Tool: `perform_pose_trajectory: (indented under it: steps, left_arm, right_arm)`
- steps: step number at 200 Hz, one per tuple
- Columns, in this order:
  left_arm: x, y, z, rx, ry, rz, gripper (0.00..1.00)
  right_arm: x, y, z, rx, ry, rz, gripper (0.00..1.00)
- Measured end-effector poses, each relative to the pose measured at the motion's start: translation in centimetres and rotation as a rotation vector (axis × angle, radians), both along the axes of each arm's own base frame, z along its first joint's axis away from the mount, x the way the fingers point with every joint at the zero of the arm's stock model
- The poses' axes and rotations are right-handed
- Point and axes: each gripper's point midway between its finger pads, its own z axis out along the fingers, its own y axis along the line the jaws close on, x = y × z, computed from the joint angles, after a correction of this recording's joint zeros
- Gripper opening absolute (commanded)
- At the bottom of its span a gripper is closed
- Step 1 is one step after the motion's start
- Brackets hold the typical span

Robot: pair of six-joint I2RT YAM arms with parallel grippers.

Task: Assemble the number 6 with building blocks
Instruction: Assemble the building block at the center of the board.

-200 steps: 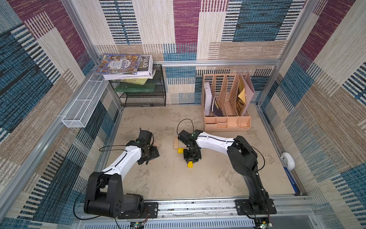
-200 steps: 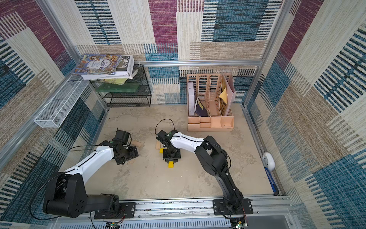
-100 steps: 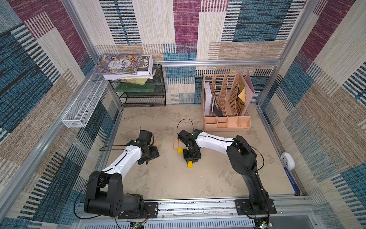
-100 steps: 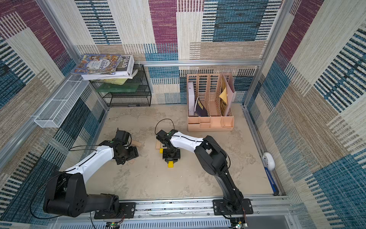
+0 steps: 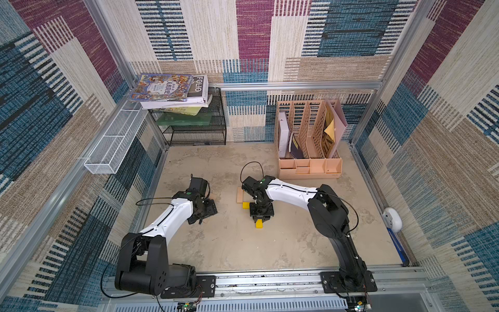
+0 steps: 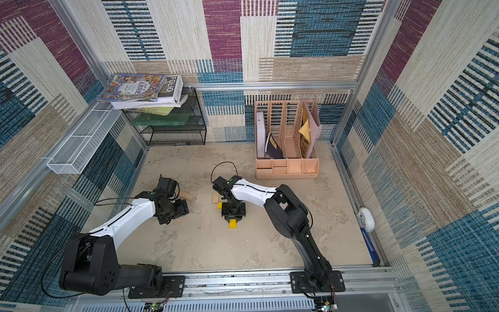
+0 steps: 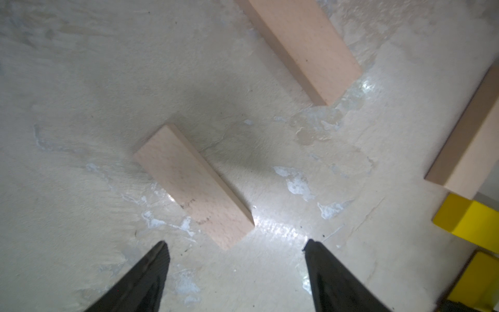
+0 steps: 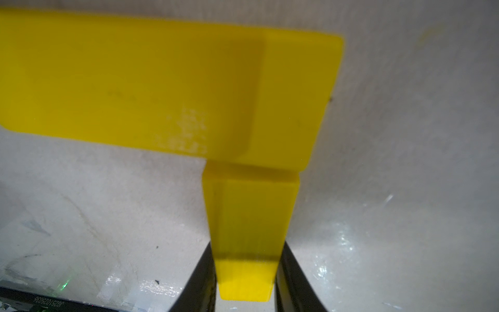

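My right gripper is shut on a yellow building block, whose free end pokes out below the jaws in both top views. Its far end meets a second yellow bar lying crosswise; I cannot tell whether they touch. Beside that arm lie a yellow end and a pale wooden bar. My left gripper is open just above the table, with the near end of a wooden bar just ahead of its fingertips. Another wooden bar lies farther off. No finished number 6 shows.
A peach file organiser stands at the back right. A black wire rack topped with books sits at the back left, with a white wire basket on the left wall. A white device rests at the right edge.
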Motion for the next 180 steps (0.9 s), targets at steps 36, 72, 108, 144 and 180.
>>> perform_pose_trajectory:
  steps: [36,72,108,144,180]
  left_arm:
    - [-0.01,0.02,-0.11,0.001,0.004,-0.001,0.83]
    - [0.09,0.00,-0.12,0.001,0.003,-0.002,0.83]
    - [0.26,-0.02,-0.04,0.000,-0.001,-0.002,0.83]
    - [0.27,-0.02,-0.07,0.000,0.000,-0.002,0.83]
    - [0.30,-0.02,-0.09,0.001,0.000,-0.003,0.83]
  right_arm:
    - [0.02,-0.02,0.02,-0.004,-0.002,0.001,0.00]
    - [0.09,-0.10,-0.02,-0.009,-0.003,-0.001,0.00]
    - [0.13,-0.11,0.00,-0.012,-0.002,-0.001,0.00]
    - [0.14,-0.13,-0.03,-0.014,0.001,-0.001,0.00]
    - [0.16,-0.16,-0.02,-0.015,0.002,-0.001,0.00]
